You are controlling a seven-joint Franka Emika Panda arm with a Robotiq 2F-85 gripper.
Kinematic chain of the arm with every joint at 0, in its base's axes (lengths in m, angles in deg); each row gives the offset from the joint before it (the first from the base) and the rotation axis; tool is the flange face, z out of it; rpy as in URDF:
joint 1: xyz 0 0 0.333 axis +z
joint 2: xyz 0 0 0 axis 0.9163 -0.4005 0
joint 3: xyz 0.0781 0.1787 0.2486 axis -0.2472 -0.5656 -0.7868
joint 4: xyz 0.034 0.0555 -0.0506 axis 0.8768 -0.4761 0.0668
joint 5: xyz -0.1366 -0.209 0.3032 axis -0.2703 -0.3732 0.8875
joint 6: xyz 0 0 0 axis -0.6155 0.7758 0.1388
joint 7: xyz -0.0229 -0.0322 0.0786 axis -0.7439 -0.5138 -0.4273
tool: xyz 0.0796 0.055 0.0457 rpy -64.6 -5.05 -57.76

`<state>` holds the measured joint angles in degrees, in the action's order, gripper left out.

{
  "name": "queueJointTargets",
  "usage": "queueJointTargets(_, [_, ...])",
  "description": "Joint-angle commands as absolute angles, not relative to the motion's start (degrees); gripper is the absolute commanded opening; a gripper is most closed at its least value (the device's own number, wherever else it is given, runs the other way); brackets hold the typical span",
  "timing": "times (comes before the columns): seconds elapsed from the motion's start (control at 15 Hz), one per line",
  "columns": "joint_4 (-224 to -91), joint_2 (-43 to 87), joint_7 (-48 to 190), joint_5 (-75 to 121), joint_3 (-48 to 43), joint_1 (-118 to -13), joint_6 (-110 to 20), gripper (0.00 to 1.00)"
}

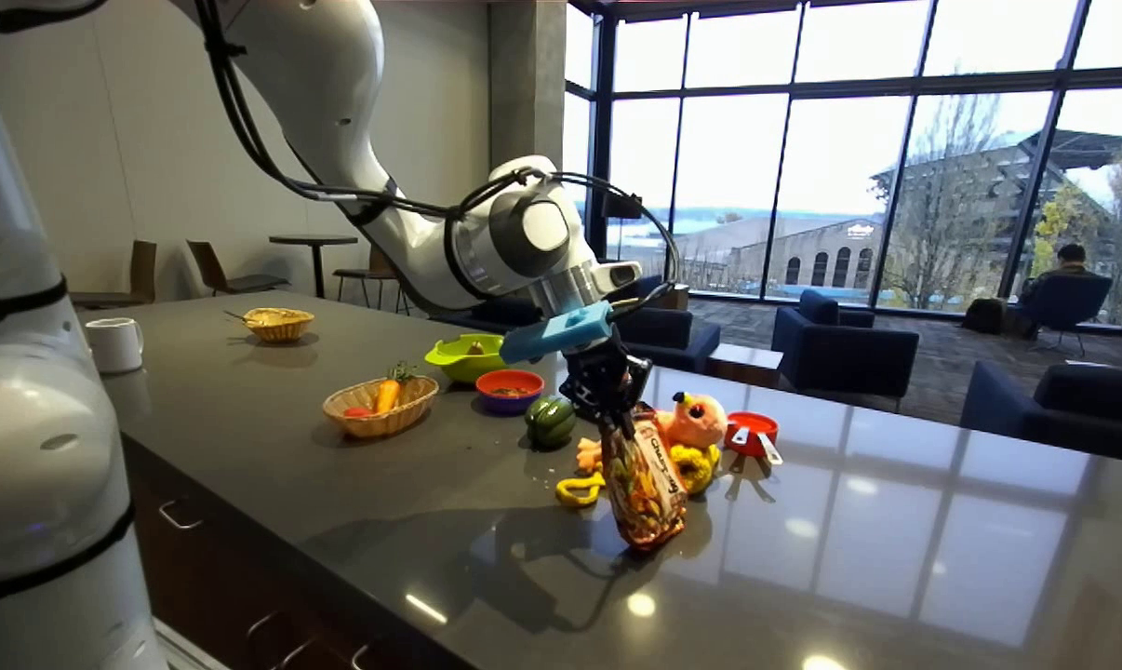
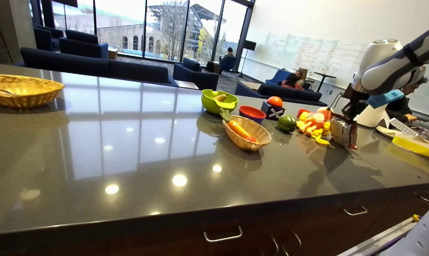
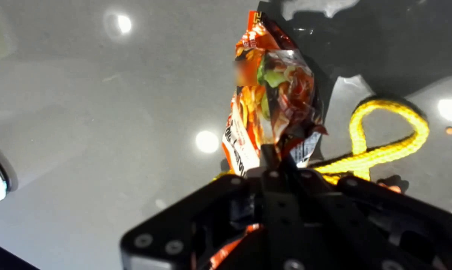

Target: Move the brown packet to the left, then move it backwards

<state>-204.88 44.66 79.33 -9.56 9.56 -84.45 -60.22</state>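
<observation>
The brown packet (image 1: pixel 652 493) is a shiny, crinkled foil bag with orange-red print and food pictures. My gripper (image 1: pixel 624 423) is shut on its pinched upper part, and the packet hangs nearly upright below it. The packet's lower end is at or just above the counter; I cannot tell whether it touches. The packet also shows in an exterior view (image 2: pixel 343 132) under the gripper (image 2: pixel 349 119), at the right. In the wrist view the packet (image 3: pixel 276 86) extends from between the closed fingertips (image 3: pixel 278 157); the fingers hide its gripped part.
A pink plush toy (image 1: pixel 696 421) with yellow cord (image 1: pixel 580 490) lies right beside the packet. A red cup (image 1: pixel 752 434), green squash (image 1: pixel 550 422), red-purple bowl (image 1: pixel 509 391), lime bowl (image 1: pixel 463 361) and wicker basket (image 1: pixel 366 421) stand farther along the grey counter (image 1: pixel 412 502).
</observation>
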Motion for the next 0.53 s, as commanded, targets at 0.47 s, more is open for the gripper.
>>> queueJointTargets(0.47, [-217.37, 53.13, 92.38, -4.29, 11.7, -84.56, -59.23, 0.0])
